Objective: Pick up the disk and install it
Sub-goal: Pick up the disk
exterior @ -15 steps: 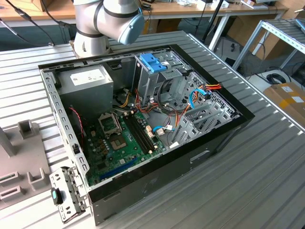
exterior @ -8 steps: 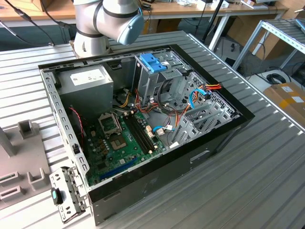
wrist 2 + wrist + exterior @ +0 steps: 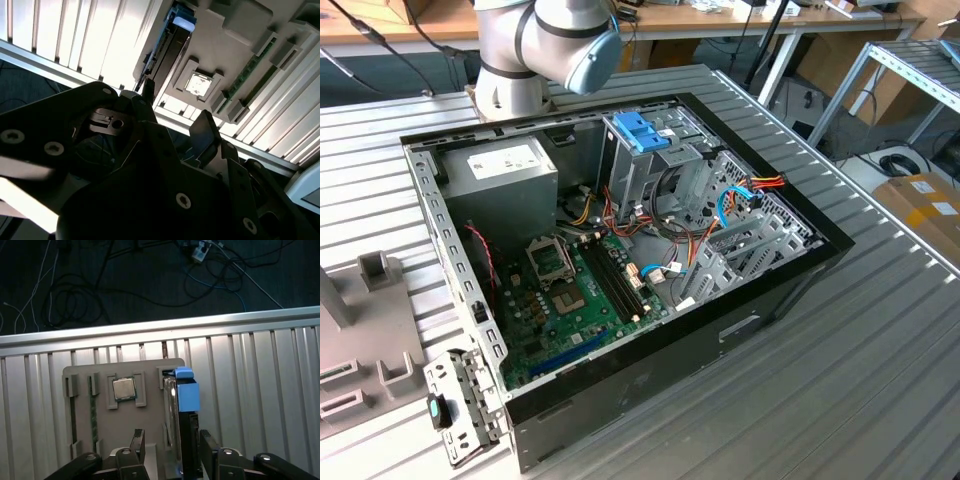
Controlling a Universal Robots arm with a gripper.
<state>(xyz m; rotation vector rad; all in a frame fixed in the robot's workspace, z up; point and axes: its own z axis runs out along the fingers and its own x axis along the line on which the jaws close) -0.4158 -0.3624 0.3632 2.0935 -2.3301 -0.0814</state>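
Note:
The disk [image 3: 186,395] stands on edge in a slot of a grey holder tray [image 3: 150,369], with its blue carrier rail facing up and its metal face to one side. My gripper [image 3: 172,441] is open and well above the tray, both fingers still above the disk. Neither finger [image 3: 207,440] is against the disk. In the second wrist view the disk [image 3: 170,47] runs away from the gripper [image 3: 175,102] with its blue end farthest. The open computer case [image 3: 800,270] lies on the ribbed metal table.
The tray also holds a processor chip [image 3: 124,389] and memory sticks [image 3: 93,415]. Inside the case are a metal drive cage with a blue latch [image 3: 642,130], a grey power-supply box [image 3: 505,170] and loose cables. The table edge [image 3: 160,325] lies just beyond the tray.

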